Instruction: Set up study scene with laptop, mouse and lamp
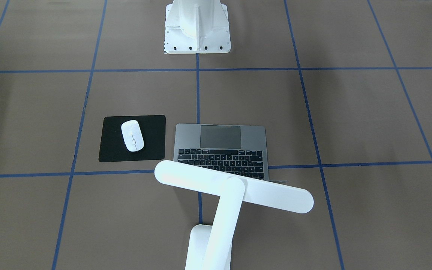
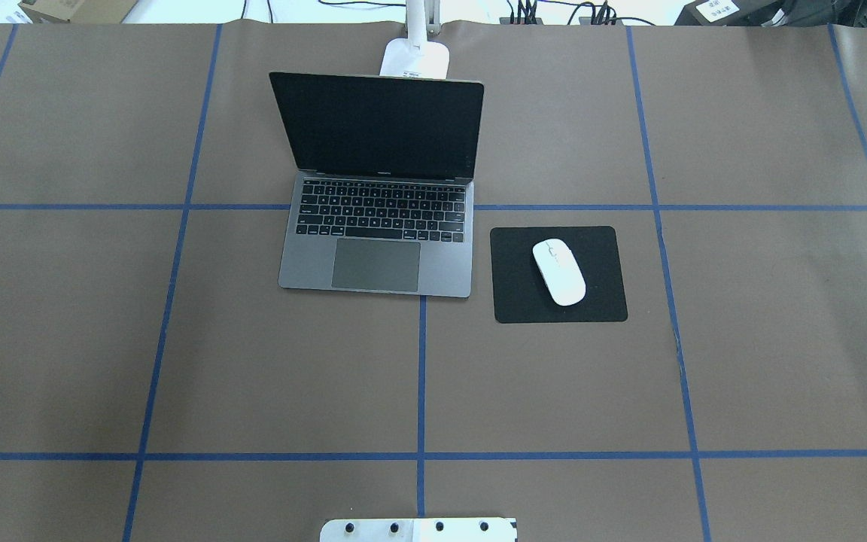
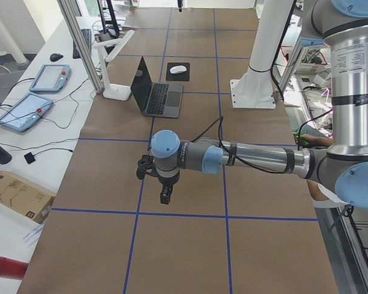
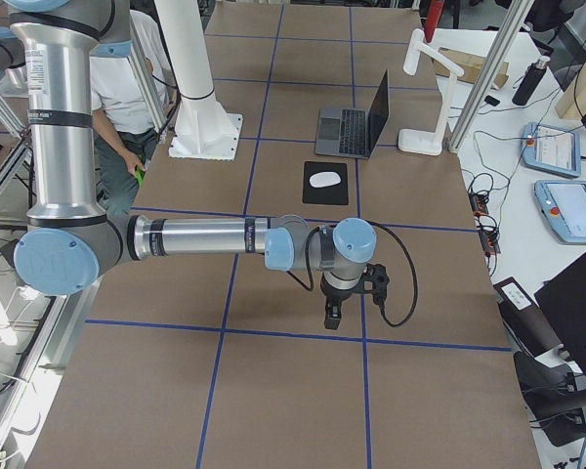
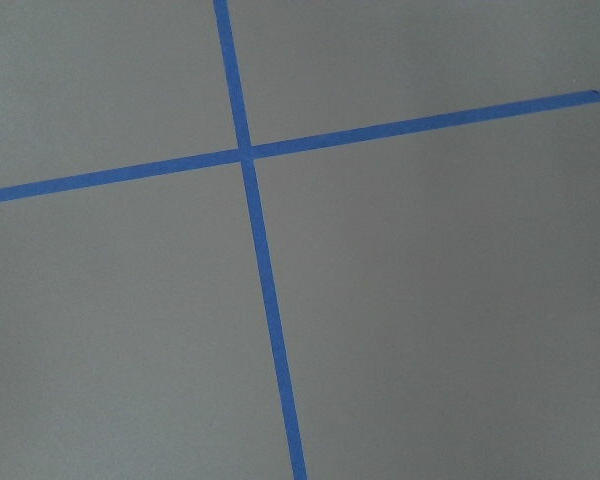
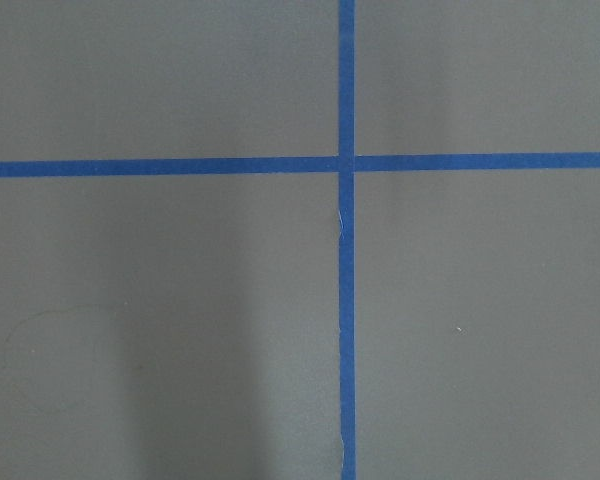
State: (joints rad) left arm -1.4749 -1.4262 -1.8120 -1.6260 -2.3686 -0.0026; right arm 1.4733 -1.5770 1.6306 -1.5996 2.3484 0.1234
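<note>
The grey laptop (image 2: 377,260) stands open mid-table, its dark screen upright; it also shows in the front view (image 1: 255,138). The white mouse (image 2: 558,271) lies on a black mat (image 2: 603,305) just right of it, and shows in the front view (image 1: 132,135). The white lamp (image 1: 234,186) stands behind the laptop with its bar head over the screen and its base (image 2: 417,59) at the far edge. My left gripper (image 3: 164,197) hangs over bare table far from these things. My right gripper (image 4: 332,319) does the same at the other end. I cannot tell whether either is open or shut.
The white robot pedestal (image 1: 197,37) is bolted at the near side of the table. Blue tape lines cross the brown table; both wrist views show only these. A side bench holds tablets (image 3: 48,76). A person (image 4: 117,88) sits beside the pedestal.
</note>
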